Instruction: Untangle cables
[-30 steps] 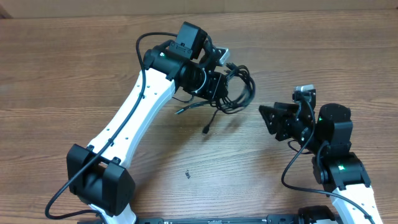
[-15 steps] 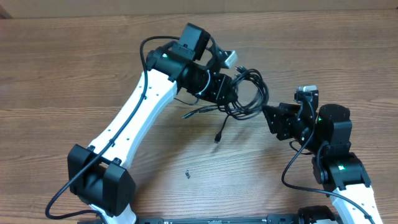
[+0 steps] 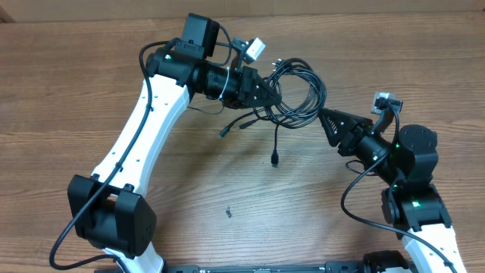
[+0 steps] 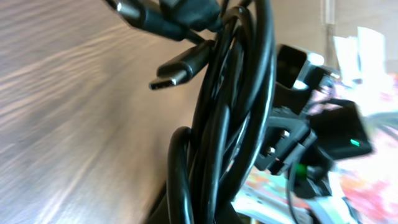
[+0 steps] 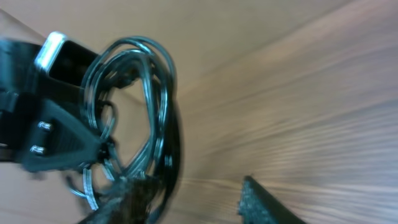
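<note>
A looped bundle of thin black cables (image 3: 295, 95) hangs from my left gripper (image 3: 267, 97), which is shut on it above the table's far middle. Loose strands with plug ends (image 3: 275, 158) dangle below it. In the left wrist view the cables (image 4: 230, 124) fill the frame, with a silver-tipped plug (image 4: 166, 79) at the top. My right gripper (image 3: 326, 120) is open, its fingertips at the bundle's right edge. In the right wrist view the loops (image 5: 140, 106) sit next to my left finger, and my right gripper (image 5: 193, 202) holds nothing.
The wooden table (image 3: 91, 91) stretches all around. A small dark speck (image 3: 227, 213) lies on the near middle. The left arm (image 3: 144, 129) crosses the left half, and the right arm's base (image 3: 413, 205) stands at the near right.
My left gripper has lifted the bundle. My right gripper has swung up until its fingertips reach the loops' right edge.
</note>
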{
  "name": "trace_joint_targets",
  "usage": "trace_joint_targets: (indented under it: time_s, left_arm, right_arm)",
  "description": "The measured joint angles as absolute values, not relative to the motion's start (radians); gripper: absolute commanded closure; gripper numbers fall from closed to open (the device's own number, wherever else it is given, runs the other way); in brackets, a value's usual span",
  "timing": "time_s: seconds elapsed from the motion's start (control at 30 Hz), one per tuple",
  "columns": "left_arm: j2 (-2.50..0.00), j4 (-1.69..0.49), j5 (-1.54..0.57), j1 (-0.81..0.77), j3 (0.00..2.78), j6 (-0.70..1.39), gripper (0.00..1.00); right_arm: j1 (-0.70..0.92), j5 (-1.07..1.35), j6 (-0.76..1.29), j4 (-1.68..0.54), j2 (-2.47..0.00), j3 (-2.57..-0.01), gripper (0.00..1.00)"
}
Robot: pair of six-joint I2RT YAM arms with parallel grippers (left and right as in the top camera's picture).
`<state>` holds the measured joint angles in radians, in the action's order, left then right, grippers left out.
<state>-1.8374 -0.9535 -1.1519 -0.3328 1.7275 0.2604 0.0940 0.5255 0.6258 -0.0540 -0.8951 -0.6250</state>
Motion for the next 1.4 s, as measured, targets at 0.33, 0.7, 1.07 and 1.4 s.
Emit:
trace_joint_targets:
  time_s: [0.33,0.7,1.07,1.4]
  left_arm:
    - [-1.837,-0.942,-1.379,-0.299,1.728,0.320,0.96]
    - [-1.837,-0.916,-1.415,-0.265,1.728,0.368,0.96]
    - [-1.837,-0.885,-1.168,-0.144,1.728,0.420,0.96]
    - [-1.837,-0.887,-1.283,-0.118,1.728,0.435,0.96]
  right_arm:
    - [0.093,0.782,0.818,0.176,-0.895,-0.626,0.93]
    - [0.093,0.850,0.839,0.208,-0.895,-0.626,0.96]
    - [0.098,0.858,0.825,0.171,-0.902,-0.626,0.96]
    - [0.098,0.860,0.759,0.164,-0.902,-0.626,0.75]
